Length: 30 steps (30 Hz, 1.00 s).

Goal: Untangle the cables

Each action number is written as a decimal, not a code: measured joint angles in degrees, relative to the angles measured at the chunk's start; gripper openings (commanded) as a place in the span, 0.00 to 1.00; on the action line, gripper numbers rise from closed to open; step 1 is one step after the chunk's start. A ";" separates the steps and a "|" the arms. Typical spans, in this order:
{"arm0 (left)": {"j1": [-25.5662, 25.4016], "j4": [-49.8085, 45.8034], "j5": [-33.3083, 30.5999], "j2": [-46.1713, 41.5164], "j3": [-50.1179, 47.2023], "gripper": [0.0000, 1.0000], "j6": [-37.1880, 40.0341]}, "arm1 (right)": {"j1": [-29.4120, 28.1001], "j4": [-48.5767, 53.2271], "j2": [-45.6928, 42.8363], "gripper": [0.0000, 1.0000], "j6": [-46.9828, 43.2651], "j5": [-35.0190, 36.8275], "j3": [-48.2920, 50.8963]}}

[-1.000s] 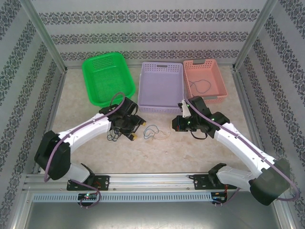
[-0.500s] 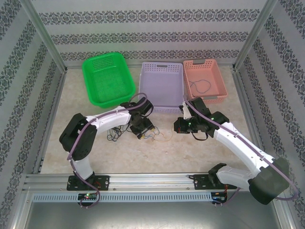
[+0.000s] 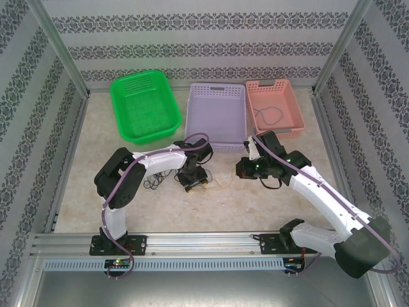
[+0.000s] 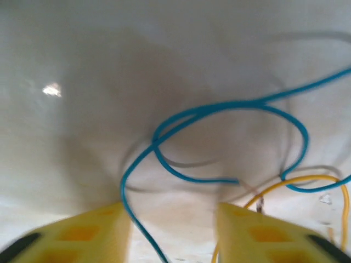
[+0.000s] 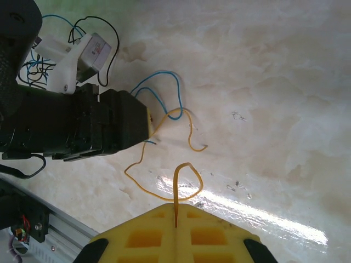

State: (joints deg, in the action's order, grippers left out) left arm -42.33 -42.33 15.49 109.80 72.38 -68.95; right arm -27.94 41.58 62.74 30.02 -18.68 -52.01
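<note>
Between the half-shut fingers of my newly arrived left gripper lay the blue wire, ungripped; my right gripper pinched the yellow wire, ready for parting.

Lab test cell: aluminium frame posts, patterned backdrop panels, left arm, right arm bolted to mounting rail
</note>
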 measured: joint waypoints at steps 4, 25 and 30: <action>0.24 -0.94 -2.38 0.00 -0.13 0.00 0.37 | 1.05 1.20 -2.05 0.00 -0.24 1.29 -0.02; 3.08 3.13 -6.95 -5.42 -7.50 0.00 1.53 | 22.51 6.10 -8.87 0.00 -3.67 18.21 -30.21; 3.58 4.11 -6.75 -6.29 -8.68 0.00 1.53 | 23.71 4.00 -6.47 0.00 -5.22 18.88 -36.44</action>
State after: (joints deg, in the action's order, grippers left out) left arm -38.74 -38.22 8.73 103.50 63.70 -67.42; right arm -4.23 45.58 56.27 24.80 0.21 -88.44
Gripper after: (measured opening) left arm 0.047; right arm 0.056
